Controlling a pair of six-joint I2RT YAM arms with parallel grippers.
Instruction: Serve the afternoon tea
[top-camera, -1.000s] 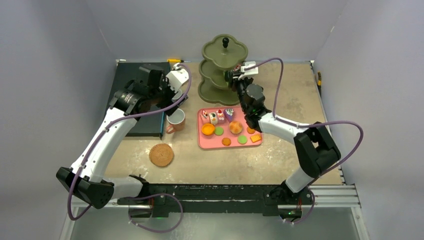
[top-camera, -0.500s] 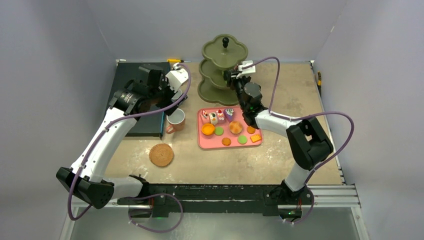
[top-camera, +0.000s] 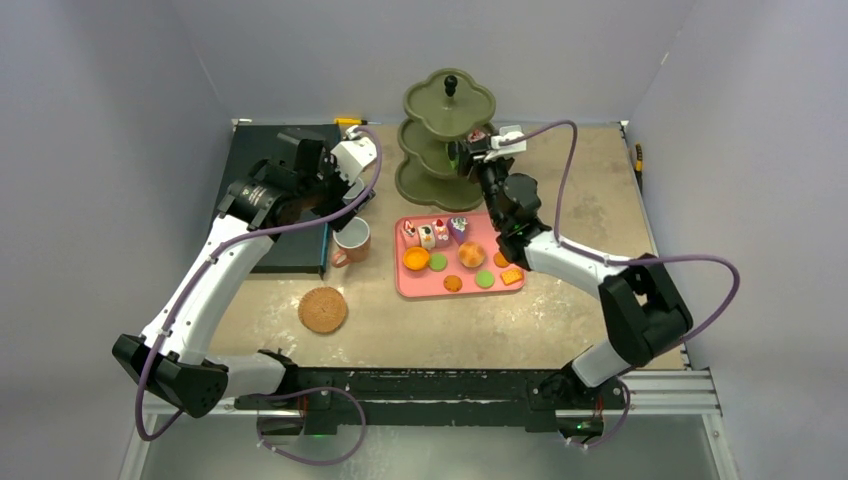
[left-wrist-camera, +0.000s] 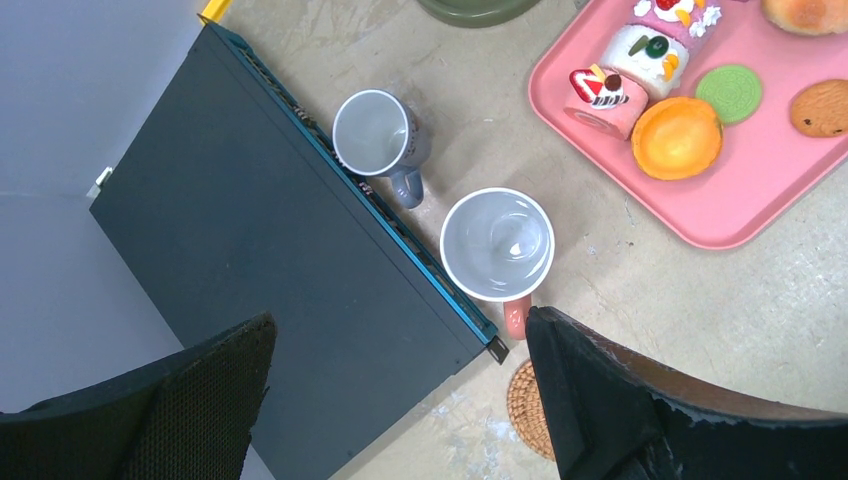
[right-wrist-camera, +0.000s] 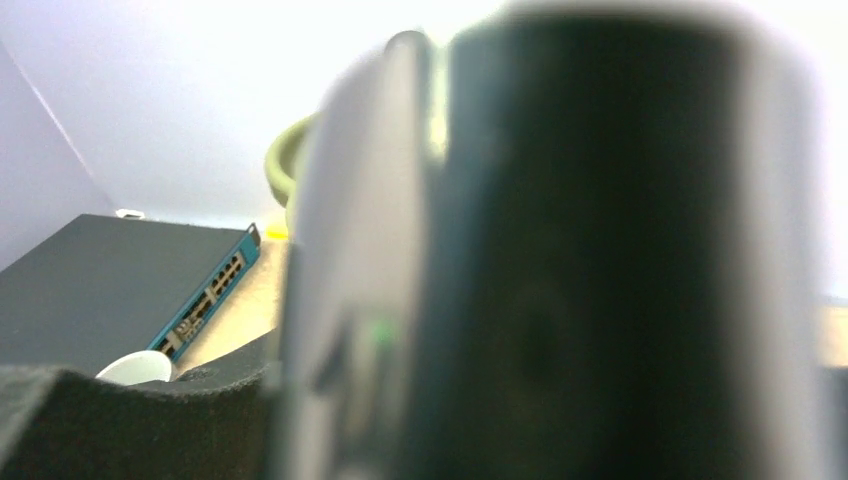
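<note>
The sweets lie on a pink tray (top-camera: 410, 285): an orange round (top-camera: 416, 258), a green round (top-camera: 437, 261) and cake slices (top-camera: 427, 235). The orange mug (top-camera: 352, 240) stands left of the tray. In the left wrist view the grey mug (left-wrist-camera: 380, 135) stands behind the orange mug (left-wrist-camera: 497, 245), both upright and empty. My left gripper (left-wrist-camera: 400, 400) hangs open and empty above them. My right gripper (top-camera: 464, 152) is at the middle tier of the green stand (top-camera: 420, 185). A blurred black and white thing, too close to make out, fills its wrist view.
A black network box (top-camera: 300, 250) lies at the left, against the mugs. A round woven coaster (top-camera: 322, 310) lies in front of the orange mug. A bun (top-camera: 471, 254) and cookies also sit on the tray. Purple cables loop over both arms.
My right arm has shifted a little to the right, its gripper staying at the green stand. My left arm and the mugs have not moved.
</note>
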